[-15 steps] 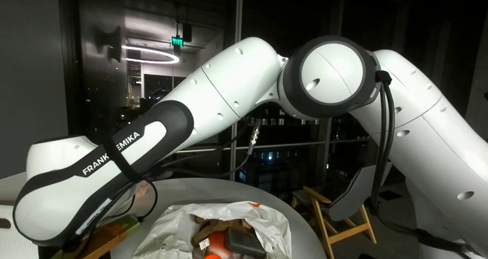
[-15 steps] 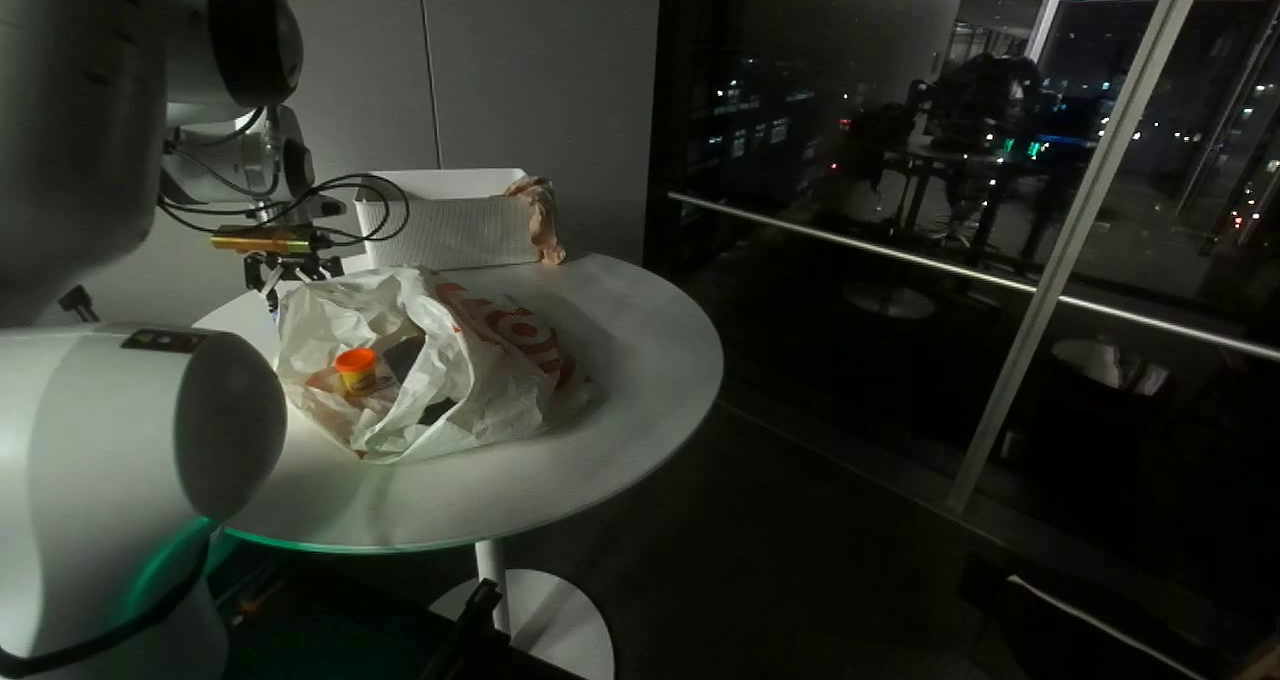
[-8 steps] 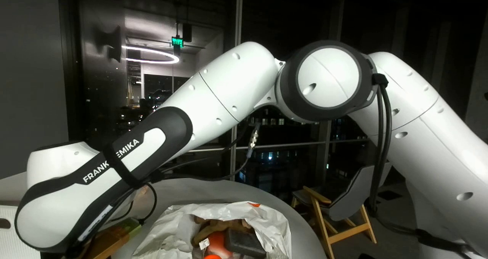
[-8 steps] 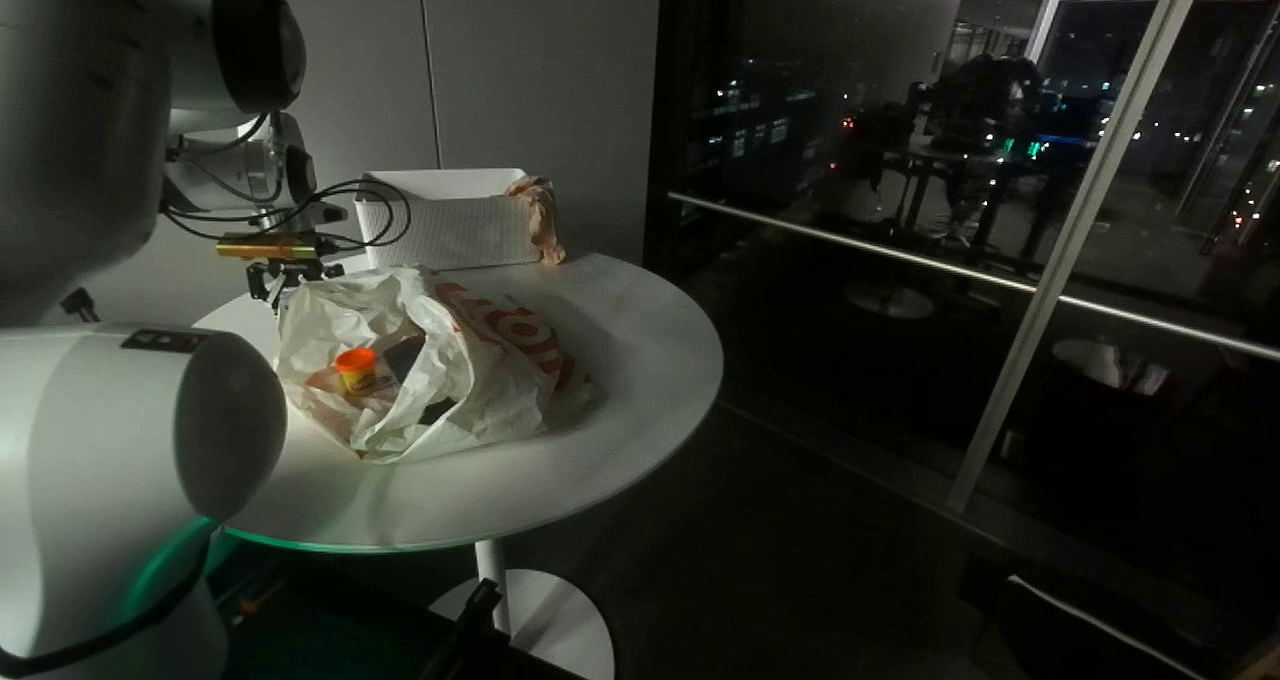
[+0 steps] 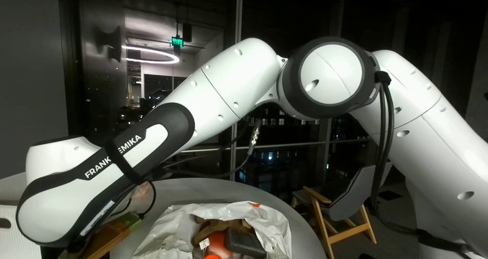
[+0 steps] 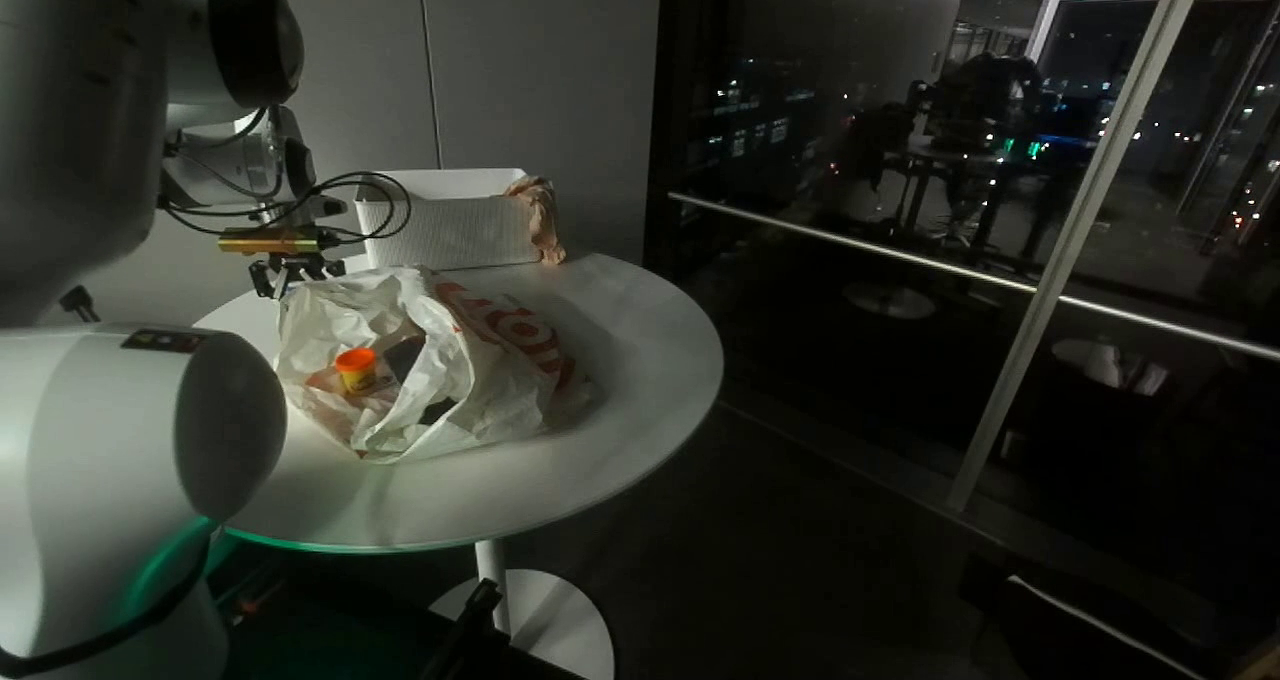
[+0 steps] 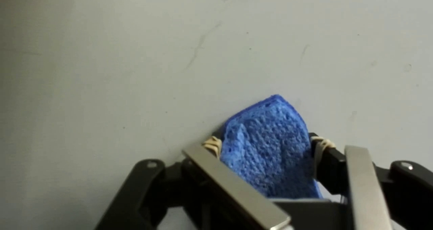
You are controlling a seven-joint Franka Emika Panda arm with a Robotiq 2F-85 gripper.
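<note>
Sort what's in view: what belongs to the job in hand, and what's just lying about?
Job in hand:
gripper
blue sponge, clasped in the gripper

Seemingly just lying about:
white plastic bag
orange-lidded tub, in the bag's opening
white bin
chair

Rough porous sponge (image 7: pixel 267 152), smooth table (image 6: pixel 630 360), crinkled plastic bag (image 6: pixel 465 370)

Robot arm (image 5: pixel 228 72): 1 unit
Gripper (image 7: pixel 269 147): 1 unit
Gripper fingers (image 7: pixel 333 170): 2 pieces
Blue sponge (image 7: pixel 267 152): 1 piece
White plastic bag (image 6: pixel 505 390): 1 piece
Orange-lidded tub (image 6: pixel 357 371): 1 piece
White ribbed box (image 6: pixel 450 233): 1 piece
Table (image 6: pixel 645 360): 1 unit
Wood-framed chair (image 5: pixel 349 196): 1 unit
</note>
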